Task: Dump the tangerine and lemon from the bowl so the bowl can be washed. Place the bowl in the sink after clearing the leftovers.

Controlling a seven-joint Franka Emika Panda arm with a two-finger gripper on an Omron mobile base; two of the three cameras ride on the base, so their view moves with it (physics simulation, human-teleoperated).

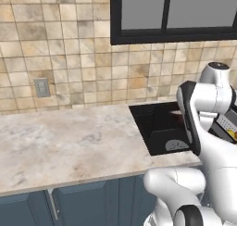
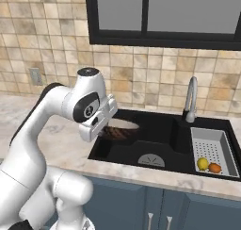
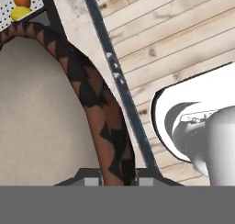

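Gripper [image 3: 118, 179] clamped on the rim of one bowl [image 2: 121, 129], held tilted over the left end of the black sink [image 2: 160, 135], its pale inside facing the hand camera; one lemon [image 2: 203, 163] and one tangerine [image 2: 214, 168] lie side by side in the white tray [image 2: 210, 135]

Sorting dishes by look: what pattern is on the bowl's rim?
Dark brown with black jagged triangles on the bowl rim, pale beige inside; clearest in the hand view.
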